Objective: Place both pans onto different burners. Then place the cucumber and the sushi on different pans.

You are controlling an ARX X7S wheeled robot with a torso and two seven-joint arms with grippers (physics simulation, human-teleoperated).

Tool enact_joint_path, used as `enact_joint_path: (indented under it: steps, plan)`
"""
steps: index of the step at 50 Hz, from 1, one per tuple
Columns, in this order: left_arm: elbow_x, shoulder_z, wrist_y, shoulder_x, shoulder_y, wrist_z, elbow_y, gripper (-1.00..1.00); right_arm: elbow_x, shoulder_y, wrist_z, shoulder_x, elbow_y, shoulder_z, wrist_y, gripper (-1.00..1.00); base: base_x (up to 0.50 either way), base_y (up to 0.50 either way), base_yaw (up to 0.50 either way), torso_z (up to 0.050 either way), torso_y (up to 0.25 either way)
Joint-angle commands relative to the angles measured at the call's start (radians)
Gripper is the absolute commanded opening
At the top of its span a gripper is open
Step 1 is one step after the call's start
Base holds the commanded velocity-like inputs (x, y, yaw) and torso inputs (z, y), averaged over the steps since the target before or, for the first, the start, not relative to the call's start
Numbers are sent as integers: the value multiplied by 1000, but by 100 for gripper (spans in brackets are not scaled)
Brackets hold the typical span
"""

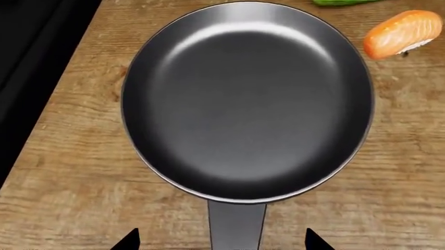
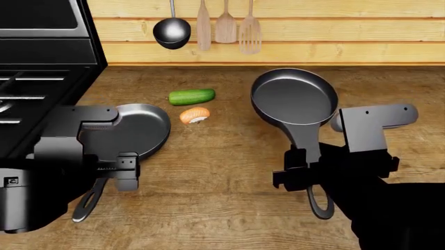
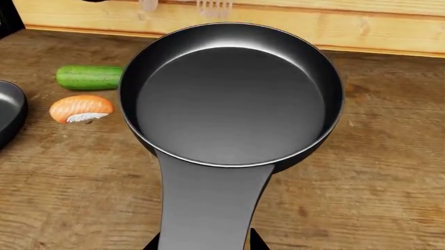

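Two dark pans are over the wooden counter. The left pan (image 2: pixel 146 127) (image 1: pixel 247 101) lies beside the black stove (image 2: pixel 35 88). My left gripper (image 2: pixel 114 172) (image 1: pixel 222 242) is open, its fingertips well clear on either side of that pan's handle (image 1: pixel 236 224). My right gripper (image 2: pixel 306 166) (image 3: pixel 205 242) is shut on the handle of the right pan (image 2: pixel 295 99) (image 3: pixel 230 94). Between the pans lie the green cucumber (image 2: pixel 192 97) (image 3: pixel 89 77) and the orange sushi (image 2: pixel 195 115) (image 1: pixel 403 34) (image 3: pixel 81 108). Only the stove's grates (image 2: pixel 21 99) show; the burners are hidden.
A steel ladle (image 2: pixel 172 31) and wooden utensils (image 2: pixel 226 23) hang on the plank wall behind the counter. The stove's raised back panel (image 2: pixel 41 31) fills the far left. The stove's black edge (image 1: pixel 28 62) runs close by the left pan.
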Motion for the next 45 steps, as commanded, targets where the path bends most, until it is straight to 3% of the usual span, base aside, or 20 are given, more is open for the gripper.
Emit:
enact_joint_path:
  steps: [1, 27, 28, 45]
  plan:
    - [43, 20, 6, 11, 33, 35, -12, 100, -30, 14, -22, 4, -1, 18, -1, -100, 0, 0, 0, 0, 10]
    - [105, 38, 18, 22, 79, 107, -30, 100, -41, 8, -37, 2, 5, 7, -17, -100, 0, 0, 0, 0, 2]
    - [105, 38, 20, 21, 81, 107, -27, -100, -41, 8, -36, 2, 5, 6, -17, -100, 0, 0, 0, 0, 0]
    - [116, 26, 43, 11, 94, 121, 1, -100, -45, 0, -41, 5, -2, 0, -28, -100, 0, 0, 0, 1, 1]
